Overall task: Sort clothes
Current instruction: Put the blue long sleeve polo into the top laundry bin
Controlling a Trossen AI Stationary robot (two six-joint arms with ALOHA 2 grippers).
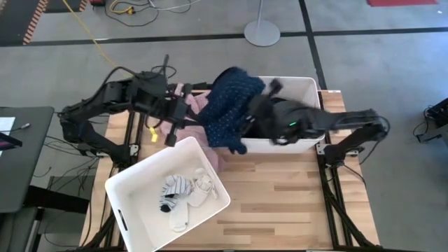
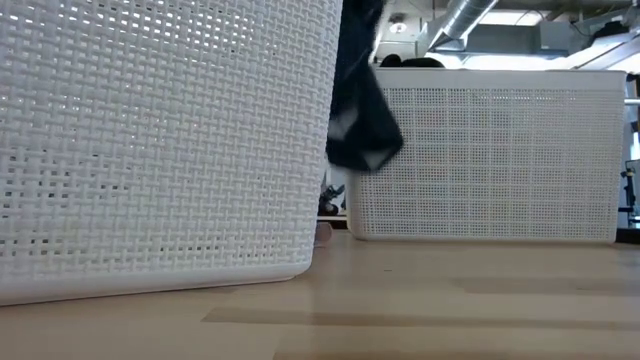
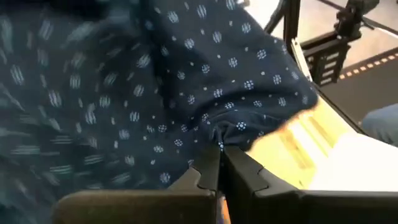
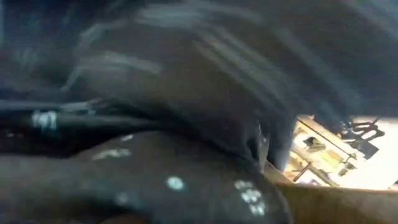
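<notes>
A dark blue patterned piece (image 1: 231,105) is held up in the air between my two grippers, by the left end of the far white bin (image 1: 301,82), and one end hangs down between the two bins (image 2: 360,110). My left gripper (image 1: 187,110) is beside it on the left and is shut on its cloth (image 3: 186,93). My right gripper (image 1: 257,115) is at the far bin, partly under the same cloth, which fills the right wrist view (image 4: 186,180). A pink garment (image 1: 198,105) lies on the table under the blue piece. Small white and striped socks (image 1: 183,192) lie in the near bin (image 1: 119,185). My left gripper pinches a fold of the dark blue patterned piece (image 3: 217,138) between its two fingertips (image 3: 205,171). It comes at the cloth roughly level, from the table's left. I cannot tell whether it has one layer or several. The cloth spreads out beyond the fingers and hangs in the air.
The near bin stands tilted at the table's front left and fills the left of the low view (image 2: 160,140). The far bin (image 2: 490,160) stands at the back right. Bare wooden table top (image 1: 287,196) lies at the front right.
</notes>
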